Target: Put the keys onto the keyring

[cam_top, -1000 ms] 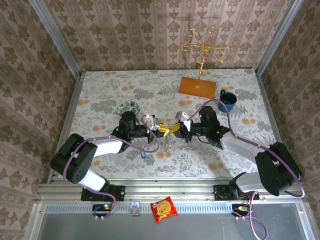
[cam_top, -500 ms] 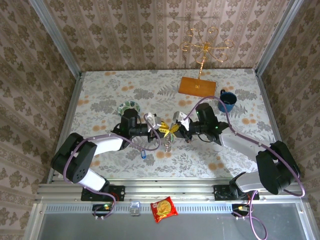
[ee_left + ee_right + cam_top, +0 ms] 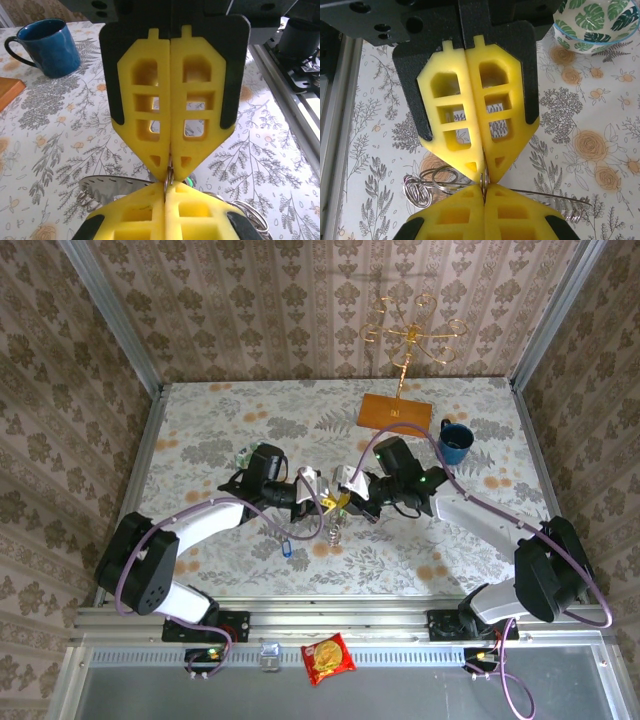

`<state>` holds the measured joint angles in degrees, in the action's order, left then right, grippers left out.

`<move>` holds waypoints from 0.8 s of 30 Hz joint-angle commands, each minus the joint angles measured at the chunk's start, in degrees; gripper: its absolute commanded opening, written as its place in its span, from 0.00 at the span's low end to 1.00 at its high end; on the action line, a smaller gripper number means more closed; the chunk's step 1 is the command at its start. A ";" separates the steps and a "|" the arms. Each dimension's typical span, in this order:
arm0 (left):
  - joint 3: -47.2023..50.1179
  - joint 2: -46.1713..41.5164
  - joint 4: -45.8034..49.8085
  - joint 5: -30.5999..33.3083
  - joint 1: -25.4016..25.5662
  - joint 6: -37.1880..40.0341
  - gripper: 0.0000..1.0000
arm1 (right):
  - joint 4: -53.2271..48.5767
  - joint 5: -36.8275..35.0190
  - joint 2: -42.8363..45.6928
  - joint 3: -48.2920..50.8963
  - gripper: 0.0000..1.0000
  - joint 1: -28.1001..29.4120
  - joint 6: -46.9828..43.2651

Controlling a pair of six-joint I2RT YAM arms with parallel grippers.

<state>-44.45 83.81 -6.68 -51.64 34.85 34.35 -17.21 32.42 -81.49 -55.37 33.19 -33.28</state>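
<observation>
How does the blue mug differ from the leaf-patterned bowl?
The mug is solid dark blue; the bowl is white with green leaves. The mug has a handle and straight walls; the bowl has no handle and flares wide. In the top view the mug stands at the right, the bowl at the left. Both stand upright.

The keyring (image 3: 333, 528) is grey metal and is held up off the table near its middle, hanging below the spot where the closed tips of the left gripper (image 3: 324, 503) and right gripper (image 3: 346, 502) meet and pinch a thin loop of it. From the left wrist it shows a flat grey part with a toothed, textured rim; from the right wrist, wire coils and a thin twisted length. The blue key (image 3: 287, 551) lies flat on the table, nearer and to the left, well apart. A green sliver (image 3: 188, 176) shows at the pinch, too hidden to make out.
</observation>
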 commanded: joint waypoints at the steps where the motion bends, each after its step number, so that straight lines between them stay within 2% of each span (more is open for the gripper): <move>1: 0.16 -0.58 1.42 1.03 0.57 1.51 0.00 | 3.34 2.99 1.33 -0.55 0.02 0.90 1.47; 4: 2.23 -1.10 -2.92 0.97 0.57 -0.98 0.00 | 10.10 3.92 4.92 4.10 0.20 -1.73 6.53; 8: 4.53 -0.94 -10.53 0.18 0.57 -6.16 0.00 | 13.82 4.84 6.45 8.89 0.29 -4.00 10.18; 13: 6.04 -0.82 -15.08 -0.05 0.62 -9.26 0.00 | 16.00 5.66 5.92 11.23 0.30 -3.99 12.21; 19: 6.63 -1.17 -15.30 1.16 1.09 -9.76 0.00 | 17.97 6.23 5.68 12.09 0.29 -4.01 14.18; 24: 6.49 -2.01 -14.64 3.62 1.60 -10.20 0.00 | 19.93 -0.26 9.17 13.17 0.31 -4.10 17.00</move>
<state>-38.63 83.50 -20.64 -49.50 36.01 25.65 0.21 35.55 -75.22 -43.09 29.12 -19.07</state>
